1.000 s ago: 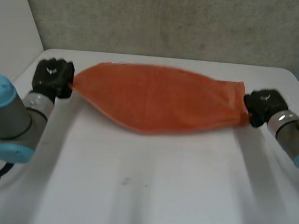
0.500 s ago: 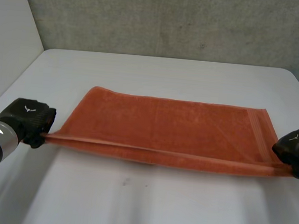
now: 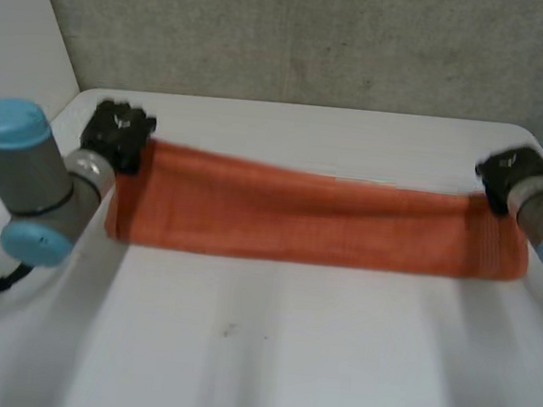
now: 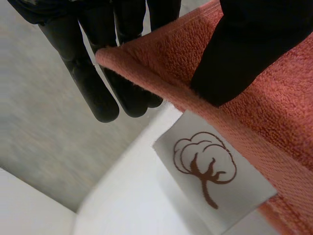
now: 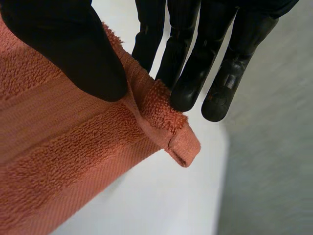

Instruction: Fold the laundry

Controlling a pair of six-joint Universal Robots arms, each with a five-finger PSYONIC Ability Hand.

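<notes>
While pinching the towel by its corners, thumb against fingers, in left hand and right hand, cloth stretched between them low over the table, could lose a shallowly held corner to any tug apart and leave the fold skewed.

Towel: rough terry cloth, woven hem; label smooth; table matt.

Orange towel; white label with brown cotton-boll print; table seemingly white.
</notes>
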